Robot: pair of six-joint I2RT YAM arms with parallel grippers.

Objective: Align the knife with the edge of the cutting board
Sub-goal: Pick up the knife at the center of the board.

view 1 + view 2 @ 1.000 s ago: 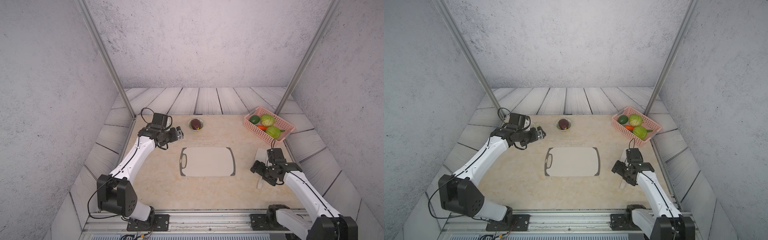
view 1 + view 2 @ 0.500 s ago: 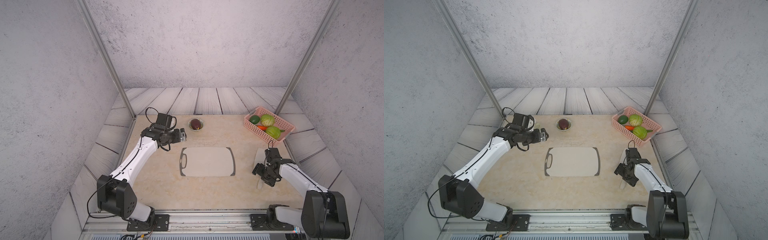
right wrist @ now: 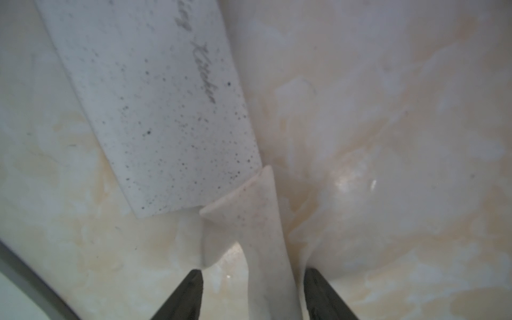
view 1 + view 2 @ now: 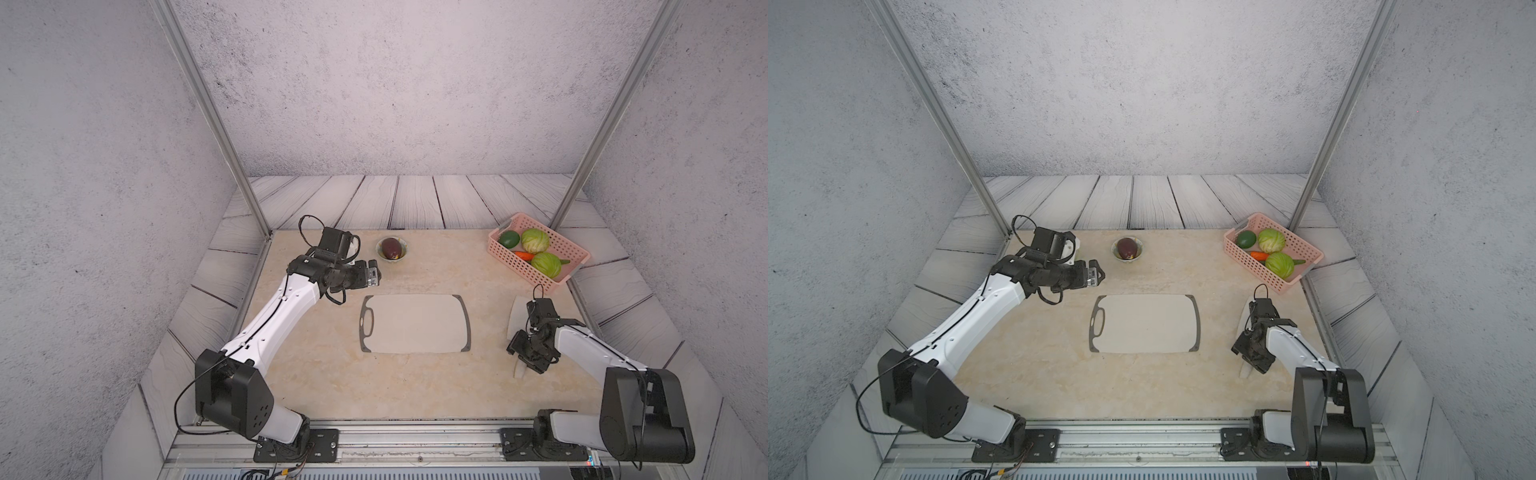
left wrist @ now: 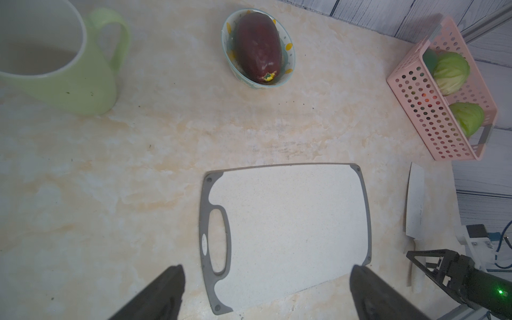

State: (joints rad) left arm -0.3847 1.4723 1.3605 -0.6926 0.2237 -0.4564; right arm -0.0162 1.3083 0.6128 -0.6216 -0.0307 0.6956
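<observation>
Board [image 4: 415, 324] centre frame in both top views, basket [image 4: 519, 266] upper right, knife [image 4: 517, 318] flat on table [image 4: 415, 386] right of board, well apart, blade toward basket, right gripper [image 3: 252, 271] straddling its handle with jaws parted, unclamped, left gripper [image 5: 267, 267] spread wide over table upper left of board.

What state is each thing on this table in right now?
Cutting board: flat on table, bare.
Knife: flat on table, apart from cutting board.
Bowl: upright, holding an eggplant.
Basket: upright, holding vegetables.
Mug: upright.
Left gripper: open, empty, raised.
Right gripper: open, straddling knife handle.
</observation>
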